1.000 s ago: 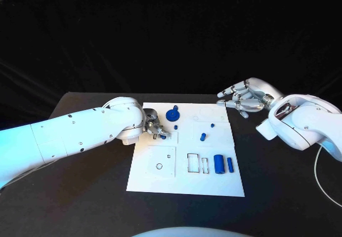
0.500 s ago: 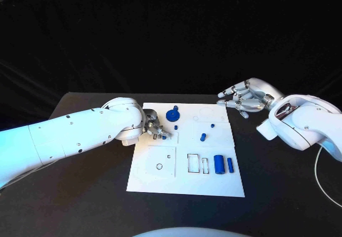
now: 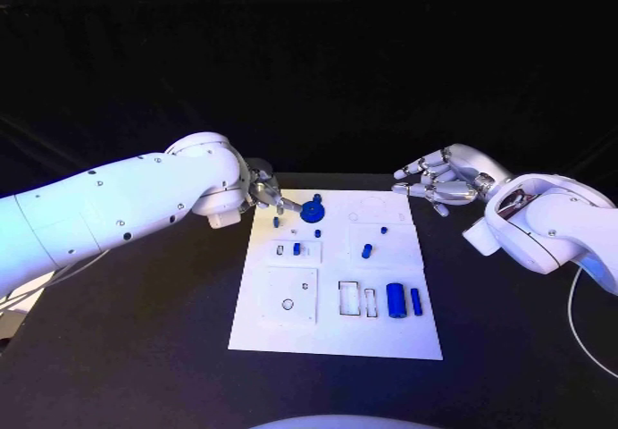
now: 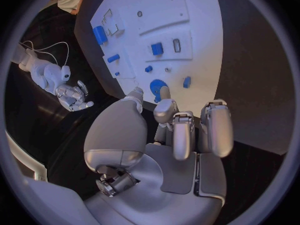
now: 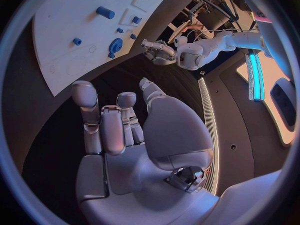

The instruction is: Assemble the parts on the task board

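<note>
The white task board (image 3: 338, 332) lies in the middle of the black table. On it are a round blue disc (image 3: 313, 213), several small blue pieces such as one (image 3: 296, 248) in a left-hand recess and one (image 3: 366, 249) near the middle, and a thick blue cylinder (image 3: 396, 298) beside a thin one (image 3: 416, 299). My left hand (image 3: 267, 195) hovers over the board's far left corner, fingers apart, holding nothing; its fingers (image 4: 181, 132) reach toward the disc (image 4: 158, 85). My right hand (image 3: 438, 180) hangs open off the board's far right corner, its palm (image 5: 125, 135) bare.
Several outlined recesses (image 3: 292, 302) and two narrow slots (image 3: 349, 297) mark the board's near half. Bare black table (image 3: 142, 357) surrounds the board on both sides. My left arm (image 3: 116, 210) crosses the table's left part.
My left hand has lifted off the board's left middle and drawn back toward the far left corner. A small blue piece now shows in the recess it covered. The right hand has stayed put.
</note>
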Robot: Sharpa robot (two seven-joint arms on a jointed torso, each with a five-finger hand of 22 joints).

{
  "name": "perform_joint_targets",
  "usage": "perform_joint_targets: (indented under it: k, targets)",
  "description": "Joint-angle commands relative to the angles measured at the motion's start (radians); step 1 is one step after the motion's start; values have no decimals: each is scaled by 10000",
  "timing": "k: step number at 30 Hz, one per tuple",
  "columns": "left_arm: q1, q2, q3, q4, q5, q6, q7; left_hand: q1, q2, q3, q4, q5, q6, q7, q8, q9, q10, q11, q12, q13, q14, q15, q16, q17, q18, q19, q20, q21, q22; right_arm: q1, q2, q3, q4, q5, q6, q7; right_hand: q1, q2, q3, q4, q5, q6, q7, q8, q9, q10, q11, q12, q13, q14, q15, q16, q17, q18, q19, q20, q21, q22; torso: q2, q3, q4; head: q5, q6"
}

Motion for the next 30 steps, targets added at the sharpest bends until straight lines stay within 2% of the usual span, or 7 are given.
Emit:
perform_joint_targets:
  k: [1,5,11,14,22,30]
  targets:
    - [175,261,-1,-619,640,1030,79,246,27,-163,-21,42,58,126,-299,-373,-181,70,-181,-211,1051,89,24,2635,159,266,102,-105,1061,-8,32,-2,-16,11,43,57,-83,-3,-12,75,-18,-38,-8,43,-13,-62,9,-7,-6,361,-39,-31,-9,189,-37,8,-34,0,6,3,18,0,32]
    - [291,682,-50,-1456,558,1279,152,441,128,-358,-19,44,-82,276,-734,-879,-318,189,-352,-431,1051,200,24,2635,186,223,205,-216,988,-8,63,-4,-32,12,44,65,-71,-1,-15,74,-5,-39,-8,44,-12,-59,7,3,1,361,-40,-32,-8,189,-36,8,-39,-4,16,-18,-2,26,66]
    - [342,1330,-251,-2688,390,1578,251,537,233,-529,-14,46,113,280,-837,-1171,-278,203,-285,-400,1051,223,24,2635,182,246,249,-186,1032,-12,113,-7,-64,12,61,70,-30,13,-20,72,38,-42,-10,47,-12,-65,4,7,-5,365,-43,-36,-5,190,-33,6,-53,-15,37,-38,-26,57,88]
    - [340,1552,-341,-3086,237,1751,293,553,282,-628,-11,44,311,232,-775,-1250,-241,168,-237,-371,1051,199,24,2635,176,266,241,-155,1067,-15,137,-9,-75,12,71,76,-14,20,-22,72,56,-43,-10,49,-12,-67,3,10,-6,365,-43,-42,-10,190,-28,6,-56,-15,37,-37,-37,62,72]
    - [305,1885,-490,-3679,76,2005,327,541,383,-761,-3,39,545,155,-638,-1297,-185,105,-163,-319,1051,149,24,2635,165,293,207,-113,1114,-21,167,-10,-80,11,83,83,7,28,-24,72,84,-44,-11,51,-11,-65,2,20,-1,368,-44,-41,-5,190,-25,5,-62,-19,24,-31,-17,65,42]
    - [283,1982,-526,-3904,26,2228,343,546,431,-797,-7,34,601,131,-590,-1300,-154,84,-121,-279,1051,132,24,2635,154,314,193,-73,1152,-24,172,-10,-79,6,90,82,31,38,-28,73,120,-44,-11,54,-11,-65,1,28,0,371,-46,-45,-5,190,-21,3,-71,-29,23,-22,-10,94,17]
